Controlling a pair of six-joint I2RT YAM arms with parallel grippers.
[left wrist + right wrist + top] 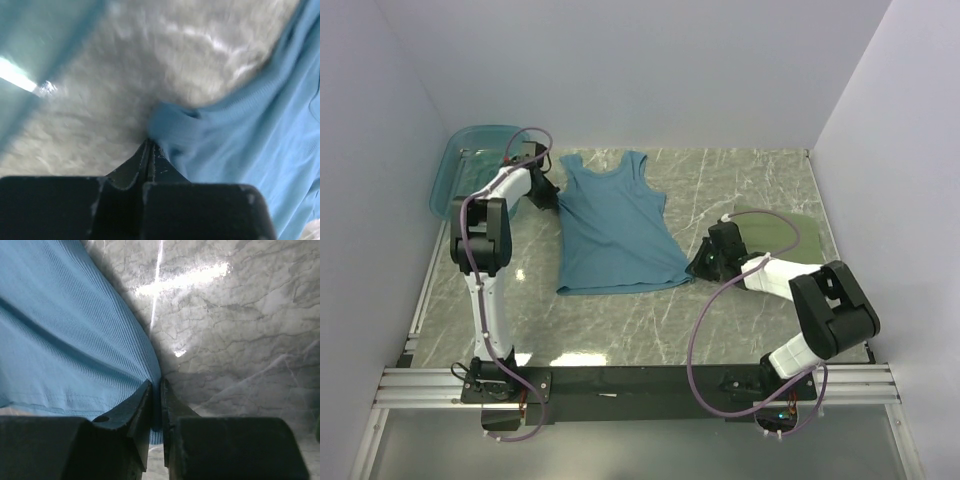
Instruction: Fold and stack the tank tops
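Teal-blue tank top [618,225] spread flat on the grey marble-patterned worktop [620,320], a little left of centre, with its straps toward the far wall and its hem toward the arm bases. The left end effector [544,192] sits at the garment's left edge, just below the left strap. In the left wrist view its fingers [142,160] are pressed together, with a small bunch of blue fabric [172,127] gathered at their tips, so it appears closed on the cloth edge. The right end effector [701,263] sits at the right corner of the hem. In the right wrist view its two fingers [137,407] stand nearly together, pinching a thin strip of the ribbed blue hem [75,350] between them. An olive green tank top [782,232] lies flat near the right edge of the worktop, partly hidden by the right arm and apart from the blue one. A translucent teal basin [470,150] stands in the far left corner, beside the left arm.
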